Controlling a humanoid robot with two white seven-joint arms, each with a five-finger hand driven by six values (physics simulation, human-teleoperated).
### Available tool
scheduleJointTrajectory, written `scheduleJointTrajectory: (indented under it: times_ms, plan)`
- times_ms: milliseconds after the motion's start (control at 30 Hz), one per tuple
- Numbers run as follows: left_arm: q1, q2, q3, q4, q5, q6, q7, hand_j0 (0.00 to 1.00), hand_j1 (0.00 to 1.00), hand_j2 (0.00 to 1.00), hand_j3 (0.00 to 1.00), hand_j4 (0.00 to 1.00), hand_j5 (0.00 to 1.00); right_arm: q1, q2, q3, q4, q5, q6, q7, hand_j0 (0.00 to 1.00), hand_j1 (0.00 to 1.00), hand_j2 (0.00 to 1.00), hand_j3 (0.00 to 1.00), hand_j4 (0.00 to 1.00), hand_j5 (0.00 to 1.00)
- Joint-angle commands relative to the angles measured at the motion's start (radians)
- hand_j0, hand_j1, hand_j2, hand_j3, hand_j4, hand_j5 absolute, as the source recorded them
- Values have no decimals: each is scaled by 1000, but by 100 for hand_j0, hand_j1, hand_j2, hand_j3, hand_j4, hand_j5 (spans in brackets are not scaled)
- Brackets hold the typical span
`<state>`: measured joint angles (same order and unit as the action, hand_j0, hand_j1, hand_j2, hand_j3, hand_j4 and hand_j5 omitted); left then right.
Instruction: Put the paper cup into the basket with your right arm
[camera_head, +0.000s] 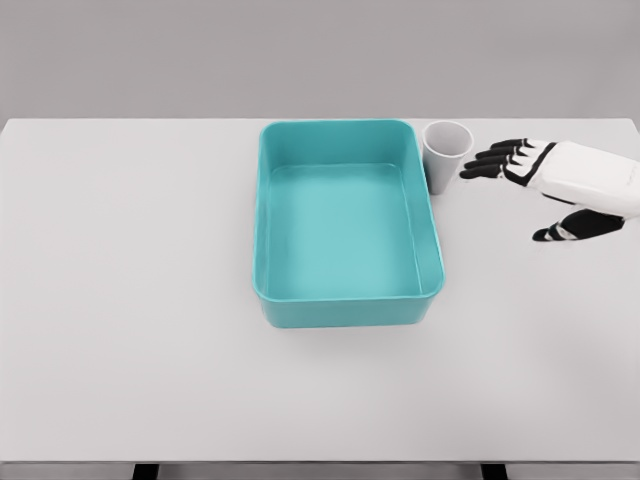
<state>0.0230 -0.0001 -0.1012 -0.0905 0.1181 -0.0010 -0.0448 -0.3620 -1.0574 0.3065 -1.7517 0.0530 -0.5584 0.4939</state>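
You see the cup (446, 153) upright in the upper right, touching or just beside the basket (262, 215) outside its wall. Your right hand (545, 185) is near it, fingers spread, holding nothing. A push from these fingertips could tip the cup, because it looks light.

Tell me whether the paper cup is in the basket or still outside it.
Outside. The paper cup stands upright on the table beside the basket.
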Motion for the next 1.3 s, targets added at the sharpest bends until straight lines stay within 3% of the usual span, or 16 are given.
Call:
scheduleJointTrajectory:
  times_ms: [0,100,133,200,233,267,400,500,733,800,1000,1267]
  plan:
    - [0,0,0,0,0,0,0,100,100,100,100,100,100,0,2,-24,5,13,9,2,100,100,100,100,100,100]
    - [0,0,0,0,0,0,-1,100,100,100,100,100,100,-8,88,-29,80,67,26,3,100,100,100,100,100,100]
    - [0,0,0,0,0,1,0,100,100,100,100,100,100,-6,115,-70,127,59,49,8,100,100,100,100,100,100]
    - [0,0,0,0,0,-1,0,100,100,100,100,100,100,-8,270,-171,218,-42,109,117,100,100,100,100,100,100]
    - [0,0,0,0,0,-1,-1,100,100,100,100,100,100,-12,327,-210,268,-139,175,117,100,100,100,100,100,100]
    - [0,0,0,0,0,1,0,100,100,100,100,100,100,-20,346,-219,319,-214,227,117,100,100,100,100,100,100]
    - [0,0,0,0,0,0,-1,100,100,100,100,100,100,-49,392,-221,414,-242,348,117,100,100,100,100,100,100]
    - [0,0,0,0,0,-1,0,100,100,100,100,100,100,-51,476,-219,506,-277,370,117,100,100,100,100,100,100]
    - [0,0,0,0,0,1,-1,100,100,100,100,100,100,-63,543,-225,566,-306,368,117,100,100,100,100,100,100]
    - [0,0,0,0,0,-1,0,100,100,100,100,100,100,-64,550,-231,626,-404,357,117,100,100,100,100,100,100]
    - [0,0,0,0,0,0,-1,100,100,100,100,100,100,-121,640,-244,761,-406,357,117,100,100,100,100,100,100]
    - [0,0,0,0,0,1,0,100,100,100,100,100,100,-170,674,-242,926,-404,353,117,100,100,100,100,100,100]
